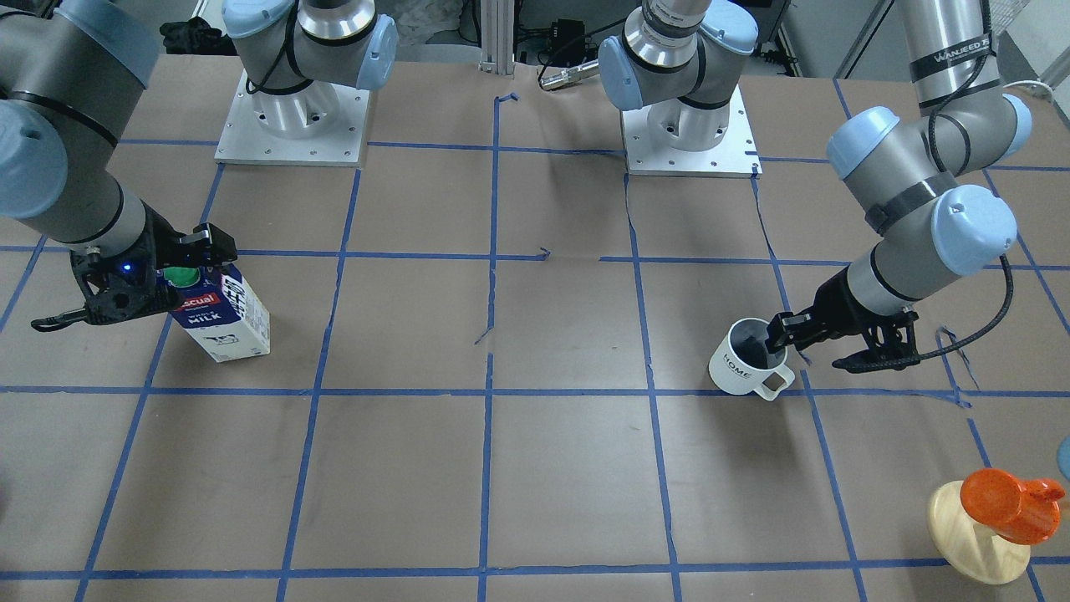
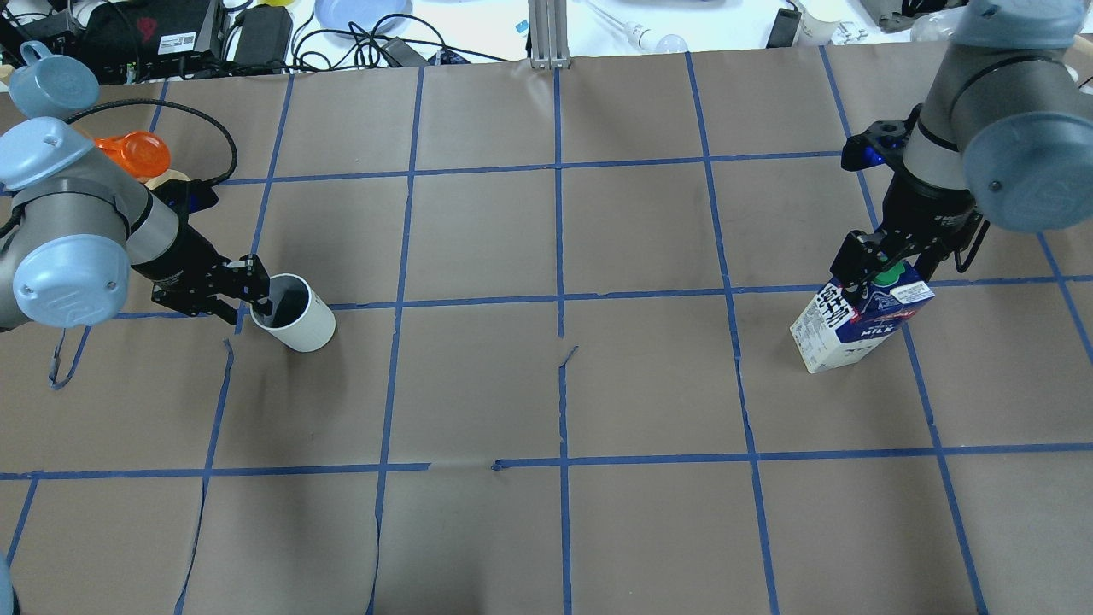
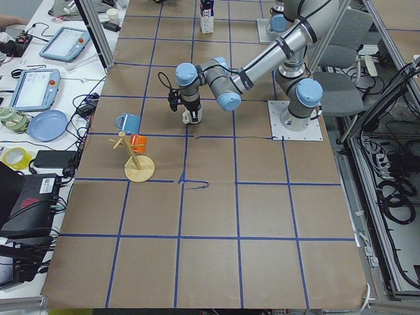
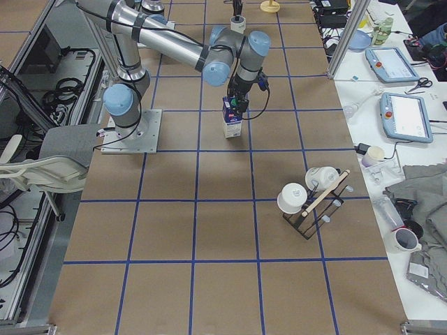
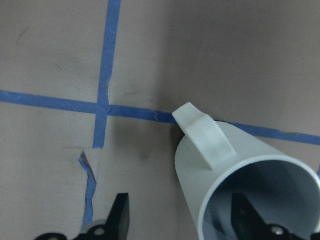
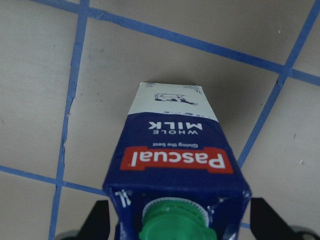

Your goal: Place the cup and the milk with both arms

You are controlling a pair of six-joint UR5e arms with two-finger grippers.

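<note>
The white "HOME" cup (image 1: 740, 364) stands upright on the table on my left side, also seen from overhead (image 2: 299, 318) and in the left wrist view (image 5: 235, 170), handle turned away from my arm. My left gripper (image 1: 777, 334) is open and straddles the cup's rim, one finger inside, one outside and clear of the wall (image 5: 120, 220). The milk carton (image 1: 221, 322) stands on my right side (image 2: 845, 329). My right gripper (image 2: 867, 273) is open around its top; both fingers straddle it beside the green cap (image 6: 175, 222).
A wooden stand with an orange cup (image 1: 1003, 502) and a blue cup (image 2: 51, 81) sits near my left arm. A rack with white cups (image 4: 307, 199) stands toward the table's right end. The arm bases (image 1: 292, 125) are at the robot side.
</note>
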